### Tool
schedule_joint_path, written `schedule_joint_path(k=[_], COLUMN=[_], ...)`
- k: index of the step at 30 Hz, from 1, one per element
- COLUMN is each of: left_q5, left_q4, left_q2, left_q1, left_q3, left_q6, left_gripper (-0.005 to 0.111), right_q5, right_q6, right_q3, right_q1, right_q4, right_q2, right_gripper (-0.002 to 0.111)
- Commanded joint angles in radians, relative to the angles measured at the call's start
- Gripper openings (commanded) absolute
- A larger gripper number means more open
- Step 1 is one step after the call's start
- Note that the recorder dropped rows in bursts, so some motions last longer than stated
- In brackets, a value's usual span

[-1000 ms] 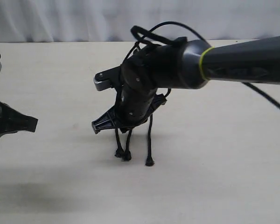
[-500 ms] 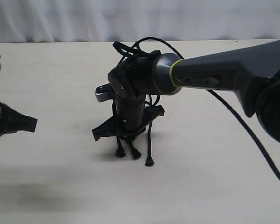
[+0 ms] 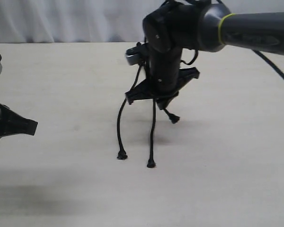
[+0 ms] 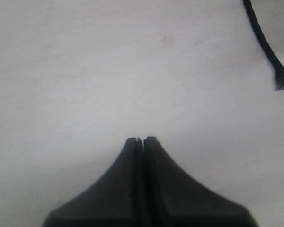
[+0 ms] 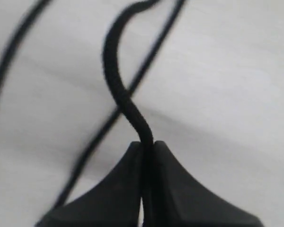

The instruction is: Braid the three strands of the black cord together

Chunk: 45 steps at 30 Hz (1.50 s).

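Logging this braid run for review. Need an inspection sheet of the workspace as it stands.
Surface: pale tabletop, bare, with a faint smudge.
Job's things: black cord, not braided; its head is hidden behind the right arm. The left strand and the middle one run down to knotted tips, apart. The third strand is drawn off to the right.
Clutter: nothing seen.
Grippers: left gripper shut, empty, away from the cord. Right gripper shut on the third strand.
Cables: robot cable trails off the right arm, clear of the strands.
Surroundings: white curtain behind the table.
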Motion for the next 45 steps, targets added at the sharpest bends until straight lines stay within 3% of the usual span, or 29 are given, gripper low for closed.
schedule_joint_path(k=[1,6,11,20,24,27,28,30,31,34,37,43,45], left_q5=[0.002,-0.035,-0.1,-0.103,-0.095,-0.078,-0.075,-0.073,-0.073,-0.051,0.024,0.041,0.032], left_q4=[-0.006,-0.015,-0.045,-0.074,-0.086,-0.086,-0.086,-0.086,-0.086,-0.086,-0.086,-0.086,-0.086], left_q2=[0.001,0.001,0.003,0.012,0.012,0.012,0.012,0.012,0.012,0.012,0.012,0.012,0.012], left_q1=[-0.012,-0.061,-0.111,-0.118,-0.118,-0.118,-0.118,-0.118,-0.118,-0.118,-0.118,-0.118,-0.118], left_q3=[-0.01,-0.01,-0.01,-0.01,-0.01,-0.01,-0.01,-0.01,-0.01,-0.01,-0.01,-0.01,-0.01], left_q6=[0.005,0.005,0.003,0.0,0.0,0.0,0.0,0.0,0.0,0.0,-0.002,-0.002,-0.002], left_gripper=[0.0,0.0,0.0,0.0,0.0,0.0,0.0,0.0,0.0,0.0,0.0,0.0,0.0], right_q5=[0.012,-0.08,-0.146,-0.206,-0.203,-0.168,-0.168,-0.193,-0.231,-0.366,-0.482,-0.379,-0.352], right_q6=[-0.048,-0.062,-0.168,-0.214,-0.253,-0.273,-0.273,-0.296,-0.406,-0.651,-0.683,-0.647,-0.568], right_q3=[0.069,0.176,0.228,0.236,0.236,0.205,0.192,0.147,0.136,0.136,0.136,0.134,0.134], right_q1=[-0.092,-0.131,-0.136,-0.136,-0.136,-0.137,-0.137,-0.137,-0.128,-0.035,0.035,0.023,0.021], right_q4=[0.02,0.08,0.185,0.189,0.189,0.192,0.21,0.375,0.618,1.01,1.047,0.921,0.802], right_q2=[0.005,0.005,0.005,0.023,0.053,0.027,0.01,-0.041,-0.047,0.01,0.081,0.078,0.049], right_gripper=[0.004,0.005,0.022,0.035,0.033,0.004,0.004,0.004,0.004,0.004,0.005,0.048,0.05])
